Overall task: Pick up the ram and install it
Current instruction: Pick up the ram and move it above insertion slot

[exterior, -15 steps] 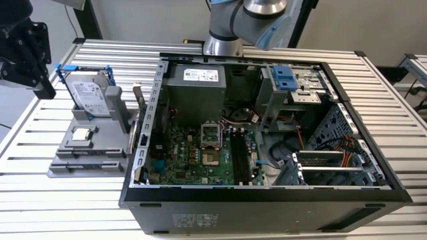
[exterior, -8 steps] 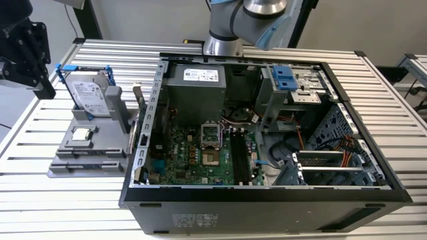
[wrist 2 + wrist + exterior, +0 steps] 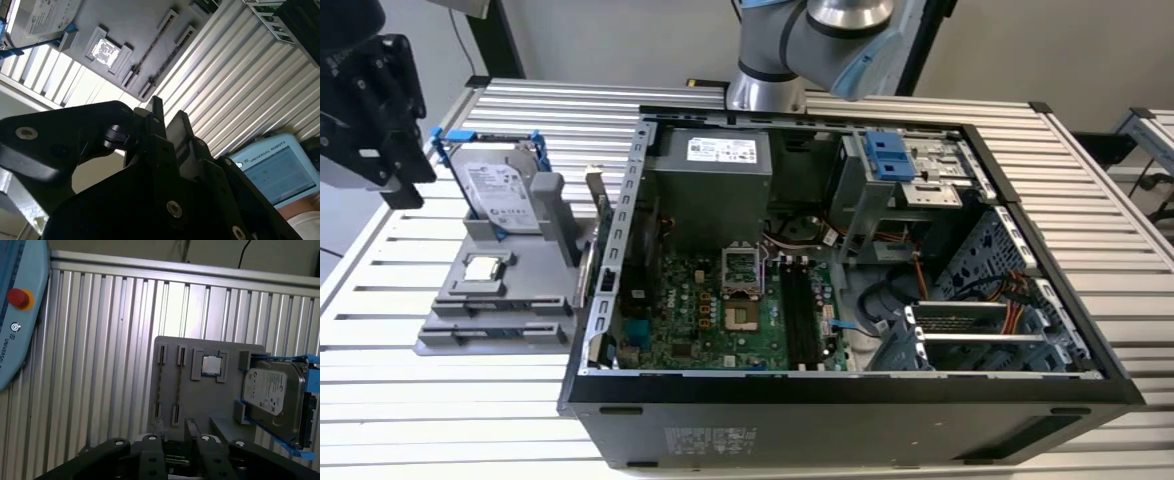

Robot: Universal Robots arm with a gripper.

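Note:
The ram (image 3: 596,220) is a thin dark stick standing on edge in one of the two narrow slots of the grey holder tray (image 3: 467,320). My gripper (image 3: 394,170) hangs high above the table at the exterior view's left, well away from the ram. In both wrist views its fingers stand a little apart, open, with nothing between them (image 3: 167,117) (image 3: 199,426). The motherboard's long black memory slots (image 3: 798,310) lie inside the open case (image 3: 854,385).
The tray also carries a silver hard drive (image 3: 272,395) in a blue bracket and a small square processor chip (image 3: 211,365). Its two narrow slots (image 3: 170,385) run side by side. A teach pendant (image 3: 272,170) lies on the slatted table. The arm's base (image 3: 767,90) stands behind the case.

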